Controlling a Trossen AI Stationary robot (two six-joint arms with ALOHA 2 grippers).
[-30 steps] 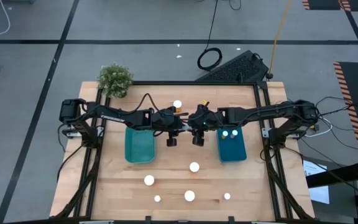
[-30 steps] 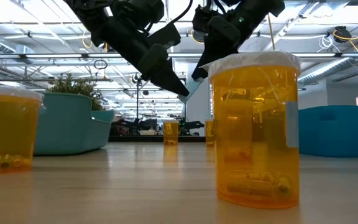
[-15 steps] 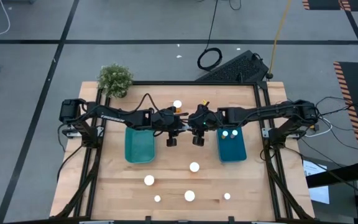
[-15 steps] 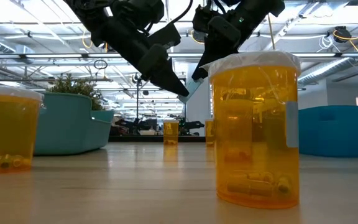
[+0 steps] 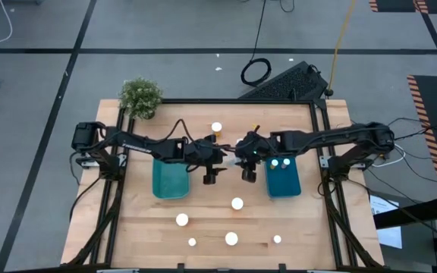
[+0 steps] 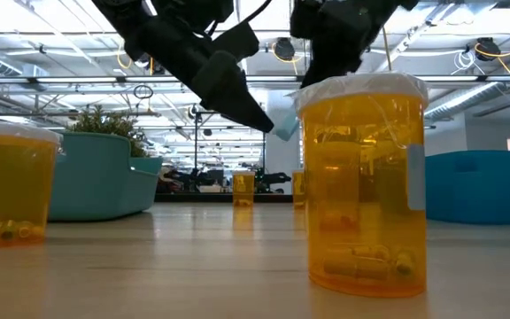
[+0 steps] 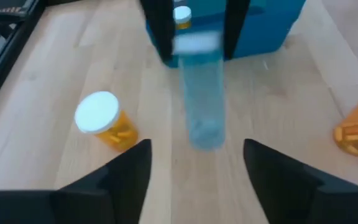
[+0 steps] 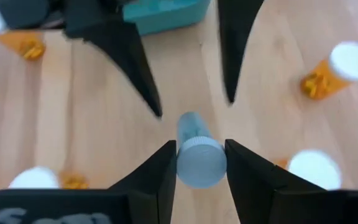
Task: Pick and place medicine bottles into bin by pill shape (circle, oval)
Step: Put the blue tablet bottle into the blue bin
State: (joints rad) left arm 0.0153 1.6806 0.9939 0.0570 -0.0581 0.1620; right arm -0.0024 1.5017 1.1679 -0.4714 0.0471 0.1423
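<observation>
1. Right gripper (image 8: 199, 163) is clamped on the capped end of a pale blue translucent plastic medicine bottle (image 7: 202, 93), held in the air over the middle of the bench, between the two bins.
2. Left gripper (image 7: 194, 165) faces it with fingers spread apart and empty; the blue bottle's far end points into that gap without touching either finger. Reads as a handover in progress, or the left arm backing off — can't tell which.
3. Done so far: the blue plastic bin (image 5: 283, 180), right of bench centre, holds two white-capped bottles (image 5: 280, 161). The teal plastic bin (image 5: 170, 180), left of centre, shows nothing inside from above.
4. Left to sort: five white-capped amber-orange bottles (image 5: 237, 203) stand between the bins and the bench's near edge, two more (image 5: 217, 127) near the far edge, plus the one in hand.
5. Judgement: roughly a quarter done; the held bottle's bin is undecided.
</observation>
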